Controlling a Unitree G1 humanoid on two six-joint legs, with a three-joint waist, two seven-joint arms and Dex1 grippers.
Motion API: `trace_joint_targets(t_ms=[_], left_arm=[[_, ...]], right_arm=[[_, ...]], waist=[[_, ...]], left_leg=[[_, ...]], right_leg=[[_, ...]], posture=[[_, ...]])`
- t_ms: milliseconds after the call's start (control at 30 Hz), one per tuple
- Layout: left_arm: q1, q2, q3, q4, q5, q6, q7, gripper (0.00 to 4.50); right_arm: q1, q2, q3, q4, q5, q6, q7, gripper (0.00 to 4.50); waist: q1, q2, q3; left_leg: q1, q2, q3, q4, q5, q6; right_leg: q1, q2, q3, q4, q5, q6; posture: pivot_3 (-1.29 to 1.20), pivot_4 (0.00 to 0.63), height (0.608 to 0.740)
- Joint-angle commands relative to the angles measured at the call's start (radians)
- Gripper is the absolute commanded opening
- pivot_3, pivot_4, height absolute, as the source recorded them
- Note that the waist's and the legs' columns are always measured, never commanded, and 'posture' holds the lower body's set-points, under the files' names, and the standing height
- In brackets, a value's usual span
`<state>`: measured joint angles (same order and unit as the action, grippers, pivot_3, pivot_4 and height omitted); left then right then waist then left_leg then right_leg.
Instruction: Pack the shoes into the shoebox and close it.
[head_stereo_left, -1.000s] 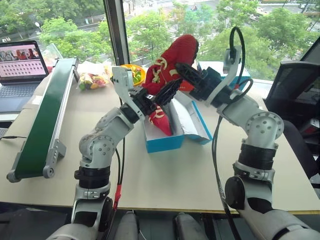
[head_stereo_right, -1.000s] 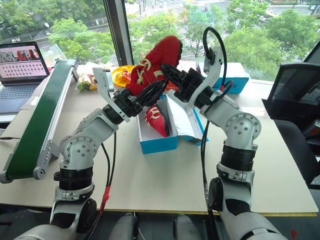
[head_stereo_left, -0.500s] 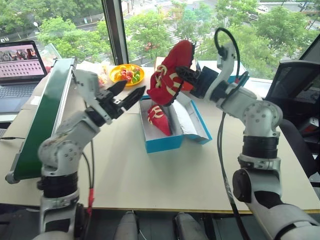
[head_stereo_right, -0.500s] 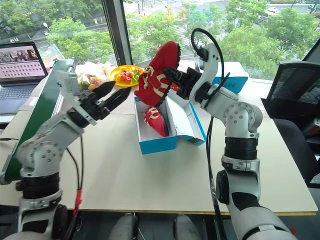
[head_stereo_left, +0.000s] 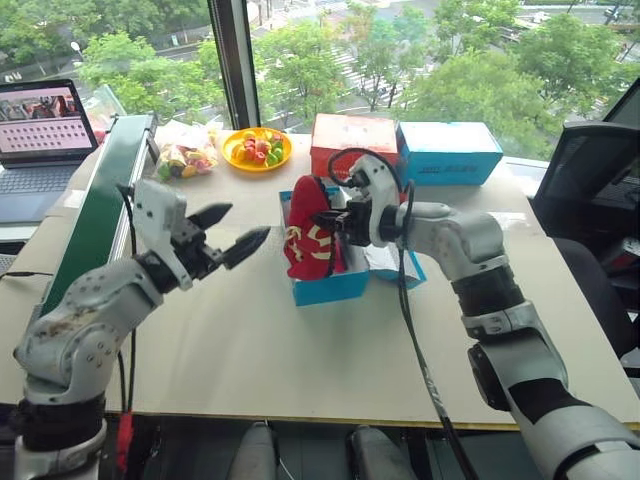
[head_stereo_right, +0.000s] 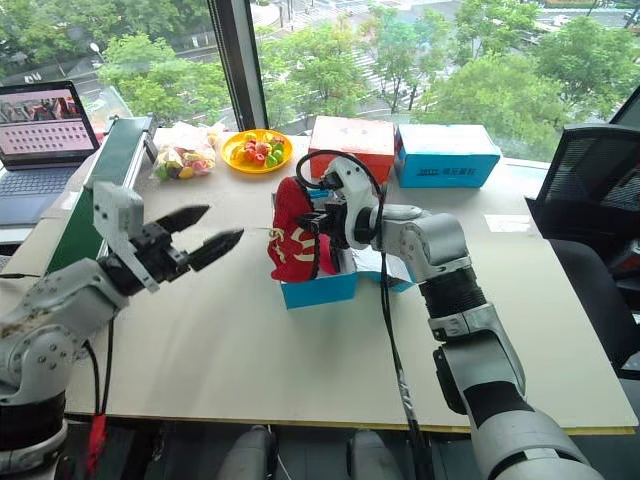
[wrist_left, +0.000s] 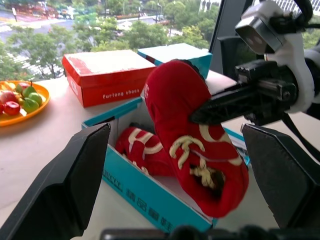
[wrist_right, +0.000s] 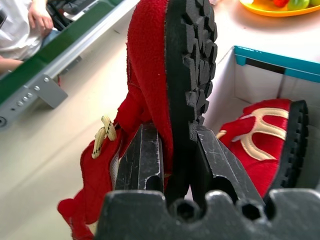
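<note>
One red shoe (head_stereo_left: 306, 230) stands on edge over the front left part of the open blue shoebox (head_stereo_left: 326, 288). My right gripper (head_stereo_left: 336, 222) is shut on it, one finger (wrist_right: 145, 160) against the upper and the other on the black sole. The second red shoe (wrist_left: 141, 150) lies inside the box on its white floor. The box's lid (head_stereo_left: 396, 266) lies open to the right, under my right forearm. My left gripper (head_stereo_left: 248, 221) hangs open and empty over the table, a short way left of the box.
Behind the shoebox stand a red shoebox (head_stereo_left: 352, 140) and another blue box (head_stereo_left: 450, 152). An orange fruit plate (head_stereo_left: 256, 148) sits just left of them. A green conveyor (head_stereo_left: 95, 220) and a laptop (head_stereo_left: 45, 125) line the left side. A black chair (head_stereo_left: 590, 170) is at right.
My right gripper has brought the shoe down from high above the table onto the box. My left arm has drawn back to the left and lower, staying open.
</note>
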<state>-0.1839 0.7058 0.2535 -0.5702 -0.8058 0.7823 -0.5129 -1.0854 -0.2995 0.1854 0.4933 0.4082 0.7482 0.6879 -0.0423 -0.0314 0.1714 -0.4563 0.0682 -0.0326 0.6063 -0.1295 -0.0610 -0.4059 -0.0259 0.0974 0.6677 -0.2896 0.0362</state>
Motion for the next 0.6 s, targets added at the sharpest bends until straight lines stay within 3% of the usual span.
trace_joint_targets(t_ms=[33,300,600], left_arm=[[0.027,0.015,0.022,-0.06,-0.014,-0.002,-0.008,4.5],[0.059,0.014,0.037,-0.097,-0.022,0.0,0.016,4.5],[0.087,0.008,0.039,-0.126,-0.03,-0.003,0.051,4.5]], right_arm=[[-0.044,0.001,-0.009,0.017,-0.03,-0.048,0.07,0.33],[0.048,0.012,0.112,0.067,-0.157,-0.123,0.201,0.33],[-0.004,0.084,0.157,0.362,-0.328,-0.341,0.196,0.33]], waist=[[0.0,0.0,0.0],[-0.001,0.0,0.0],[-0.003,0.0,0.0]], left_leg=[[0.0,0.0,0.0,0.0,0.0,0.0],[0.001,0.0,0.0,0.0,0.0,0.0],[0.002,0.0,0.0,0.0,0.0,0.0]], right_leg=[[0.0,0.0,0.0,0.0,0.0,0.0],[0.001,0.0,0.0,-0.001,0.0,0.0],[0.002,0.0,0.0,0.0,0.0,0.0]], posture=[[0.0,0.15,0.739],[0.0,0.15,0.739],[0.0,0.15,0.739]])
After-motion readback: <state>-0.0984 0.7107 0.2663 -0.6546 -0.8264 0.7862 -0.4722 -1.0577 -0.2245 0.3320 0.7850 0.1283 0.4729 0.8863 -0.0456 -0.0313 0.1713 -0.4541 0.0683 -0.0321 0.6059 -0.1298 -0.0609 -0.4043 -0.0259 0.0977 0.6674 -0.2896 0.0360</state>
